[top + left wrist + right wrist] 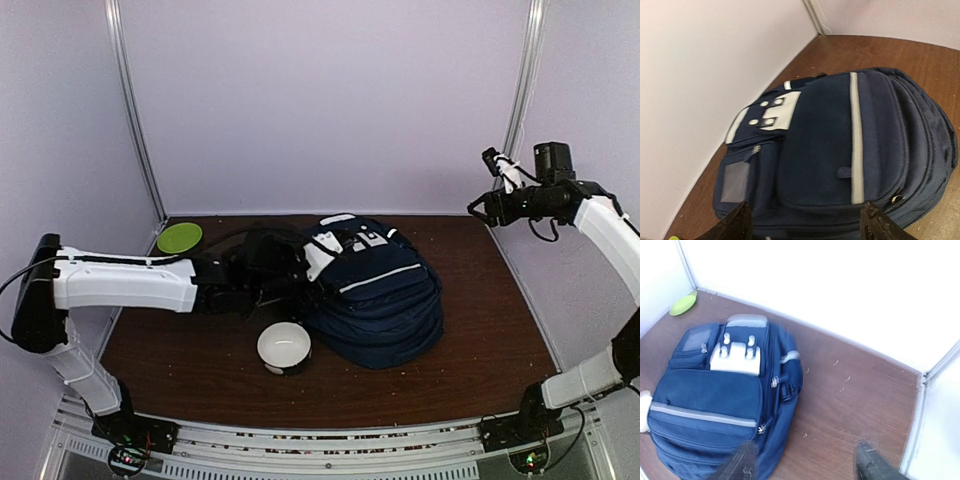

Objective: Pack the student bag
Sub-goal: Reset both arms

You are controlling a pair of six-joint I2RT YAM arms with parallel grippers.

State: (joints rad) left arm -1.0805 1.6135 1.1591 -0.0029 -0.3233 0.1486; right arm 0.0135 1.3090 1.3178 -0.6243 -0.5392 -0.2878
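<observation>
From above, the navy bag (375, 295) lies flat mid-surface, a white bowl (284, 347) just beside it and a green disc (180, 237) at the back left, while the left pincer (296, 268) is above the bag's left side and the right pincer (487, 207) hangs high, well apart. The left wrist view shows spread fingers (737, 223) holding nothing, the pockets seemingly zipped. The right wrist view shows its fingers (742, 462) spread too; whether loading lies ahead or behind is unclear.

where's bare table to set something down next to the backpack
Widest bare wood lies right of the backpack, out to the right wall, and along the near edge past the white bowl. The left side is crowded: the left gripper sits by the bag, with the green plate in the corner.
</observation>
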